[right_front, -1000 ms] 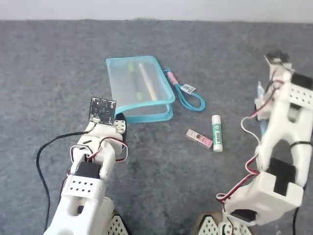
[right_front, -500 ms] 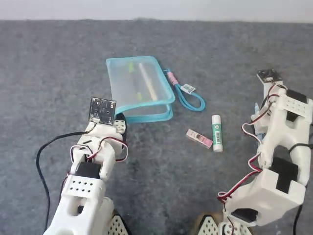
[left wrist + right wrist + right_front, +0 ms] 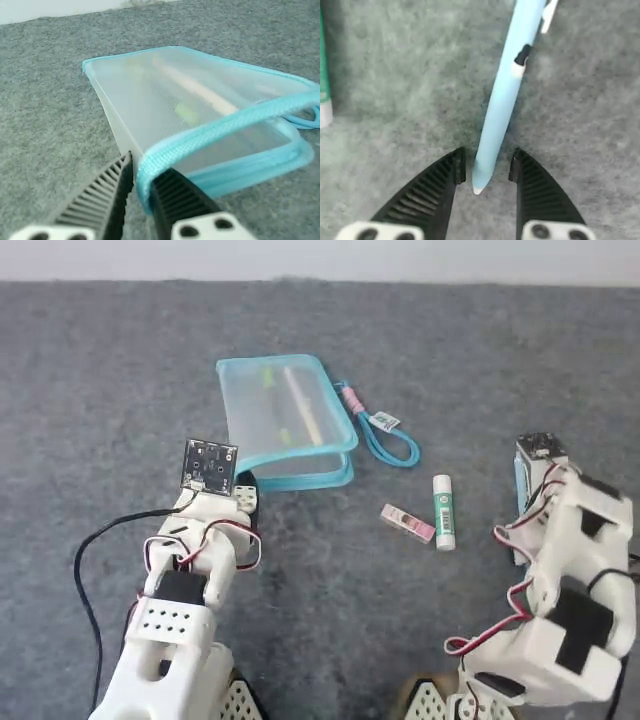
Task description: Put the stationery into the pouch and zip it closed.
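The clear pouch [image 3: 285,420] with turquoise trim lies at the table's middle back, with a pale stick and a green item inside it. My left gripper [image 3: 142,172] is shut on the pouch's turquoise zip edge [image 3: 210,132] at its near corner [image 3: 247,483]. A light blue pen [image 3: 507,90] lies on the grey cloth at the right [image 3: 518,485]. My right gripper [image 3: 487,160] is open, low over the table, with one finger on each side of the pen's tip. A green-and-white glue stick [image 3: 443,510] and a pink eraser [image 3: 407,522] lie between the pouch and the pen.
The pouch's turquoise wrist loop [image 3: 385,440] with a small tag trails to its right. A black cable [image 3: 95,540] hangs off the left arm. The grey cloth [image 3: 120,370] is bare on the left, and its far edge meets a pale wall.
The right arm has swung down and toward the near side, bringing its gripper low over the pen. The left arm and the pouch have not moved.
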`<control>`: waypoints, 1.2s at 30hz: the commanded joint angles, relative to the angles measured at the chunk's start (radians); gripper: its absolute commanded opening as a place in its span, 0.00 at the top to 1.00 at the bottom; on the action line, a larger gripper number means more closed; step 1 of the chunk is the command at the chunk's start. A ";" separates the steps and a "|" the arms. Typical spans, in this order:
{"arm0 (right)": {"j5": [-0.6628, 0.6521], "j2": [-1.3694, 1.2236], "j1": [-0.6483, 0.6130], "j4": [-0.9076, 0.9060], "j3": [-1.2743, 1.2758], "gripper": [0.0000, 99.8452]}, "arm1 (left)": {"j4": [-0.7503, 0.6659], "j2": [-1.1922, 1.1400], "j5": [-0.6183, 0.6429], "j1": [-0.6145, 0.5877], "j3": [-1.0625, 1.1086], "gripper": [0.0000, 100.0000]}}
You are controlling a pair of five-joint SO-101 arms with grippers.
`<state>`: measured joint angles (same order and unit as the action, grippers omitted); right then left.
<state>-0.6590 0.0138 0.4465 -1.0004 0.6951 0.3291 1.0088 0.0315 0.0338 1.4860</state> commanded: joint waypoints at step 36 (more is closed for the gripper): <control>0.031 0.736 -0.257 -0.478 0.025 0.99 | -0.015 0.002 0.008 0.009 -0.004 0.99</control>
<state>-0.6437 0.6199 0.3023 -1.3917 0.7288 0.3291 1.0088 0.0315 0.0338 1.4860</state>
